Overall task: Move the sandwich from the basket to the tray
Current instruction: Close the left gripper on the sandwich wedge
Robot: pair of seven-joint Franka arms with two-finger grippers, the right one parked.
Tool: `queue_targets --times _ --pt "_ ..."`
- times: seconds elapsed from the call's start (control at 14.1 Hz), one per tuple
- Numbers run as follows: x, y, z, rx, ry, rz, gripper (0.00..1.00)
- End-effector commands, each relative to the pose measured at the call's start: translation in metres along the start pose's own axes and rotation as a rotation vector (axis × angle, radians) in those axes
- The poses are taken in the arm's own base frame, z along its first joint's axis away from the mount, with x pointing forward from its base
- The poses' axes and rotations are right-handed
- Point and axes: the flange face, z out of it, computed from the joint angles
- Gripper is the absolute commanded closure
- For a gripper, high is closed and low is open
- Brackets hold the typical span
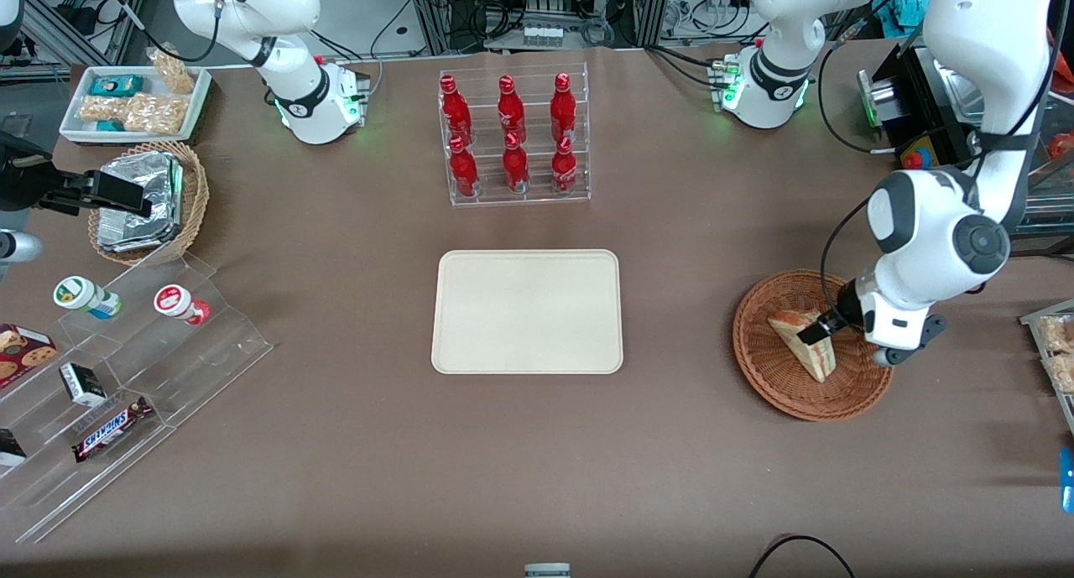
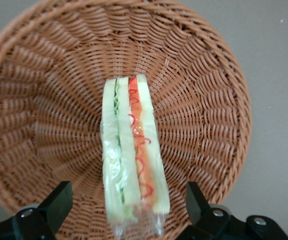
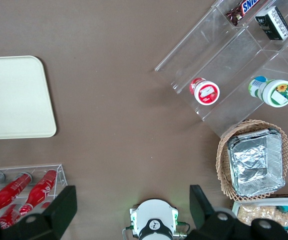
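A brown table seen from the front. Nearest the front camera, toward the parked arm's end, a clear stepped display stand holds a Snickers bar, a small dark box and two small round tubs lying on their sides, one with a green lid, one with a red lid.

Toward the working arm's end, about level with that stand, sits the basket, round, shallow, reddish-brown wicker. The sandwich lies inside it, a pale wedge in clear wrap. The gripper is above the basket, over the sandwich. In the wrist view the sandwich stands on edge, its green, orange and red filling facing the camera, and the two black fingers sit spread wide, one on each side of it with wicker showing in the gaps. They do not appear to touch the wrap, and only their rear parts are cut off by the frame edge.

In the middle of the table lies the tray, cream, rectangular, with rounded corners, well apart from the basket.

Farther from the camera, a clear rack holds six red bottles in two rows. Toward the parked arm's end, a tan wicker basket holds foil packs, and farthest away a white bin holds snack bags.
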Motion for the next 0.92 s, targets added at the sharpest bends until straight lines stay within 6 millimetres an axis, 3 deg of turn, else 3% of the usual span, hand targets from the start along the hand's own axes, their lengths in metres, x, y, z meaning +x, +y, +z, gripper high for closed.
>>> queue_targets --times 0.0,0.28,0.35,0.43,0.5,0.64,0.85 --pt "0.008 0.005 0.029 -0.022 0.007 -0.004 0.00" --pt "0.010 -0.003 0.038 -0.012 -0.012 -0.016 0.01" --pt "0.010 -0.003 0.038 -0.011 -0.014 -0.014 0.23" --pt "0.010 -0.005 0.037 -0.008 -0.015 -0.016 0.54" --pt "0.008 -0.004 0.034 -0.003 -0.021 -0.010 0.69" --pt "0.004 -0.006 0.027 0.021 -0.052 0.056 0.81" --pt "0.001 -0.004 -0.002 0.035 -0.054 0.104 0.85"
